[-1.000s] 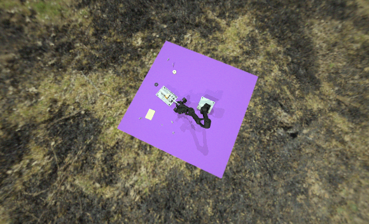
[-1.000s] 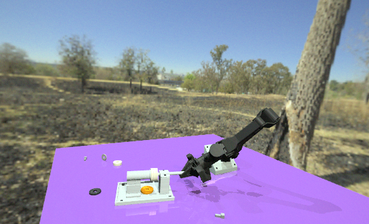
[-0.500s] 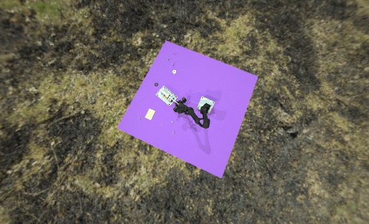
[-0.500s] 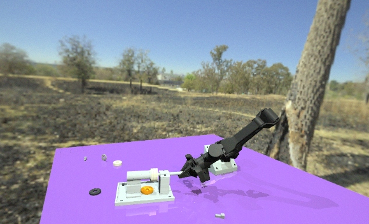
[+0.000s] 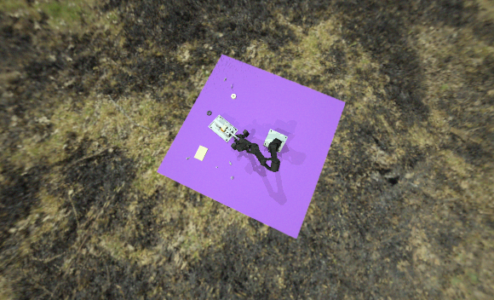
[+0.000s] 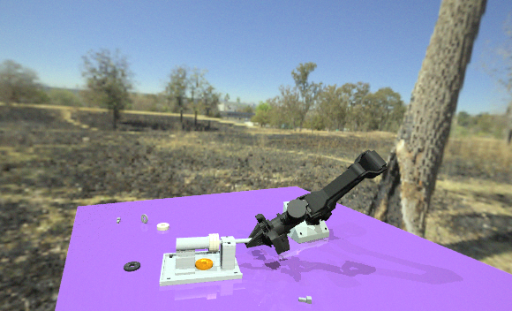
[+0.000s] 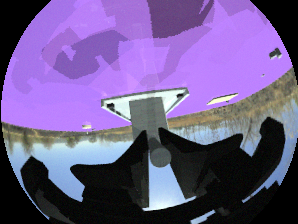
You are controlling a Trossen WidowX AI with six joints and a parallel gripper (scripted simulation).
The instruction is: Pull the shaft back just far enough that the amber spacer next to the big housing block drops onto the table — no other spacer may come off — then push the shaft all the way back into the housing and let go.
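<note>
On the left in the exterior view, nearest the tabletop's left edge, a black ring (image 5: 209,113) (image 6: 131,264) lies flat. Next comes the big block (image 6: 192,243), held up on a white plate (image 5: 216,127) (image 6: 166,277) (image 7: 116,102). The orange ring (image 5: 223,128) (image 6: 204,264) has come off the rod and lies on that plate, under the gap between the big block and the thin post (image 6: 228,254) (image 7: 145,116). A cream ring (image 6: 214,242) is up on the rod, beside the big block. The rod (image 5: 234,135) (image 6: 243,240) (image 7: 160,157) goes through the post, and its end is in the claw (image 5: 237,139) (image 6: 249,243) (image 7: 152,132). The claw is nearly closed, pinching the rod. So the drop looks done, and I think the job now is pushing the rod home (that part needs care). The next move should go straight at the big block, then let go; a crooked push could jam it. The tabletop (image 5: 254,204) (image 6: 334,274) (image 7: 200,65) is purple and a bit shiny, and past its far edge are dry grass, burnt ground, trees and blue sky.
</note>
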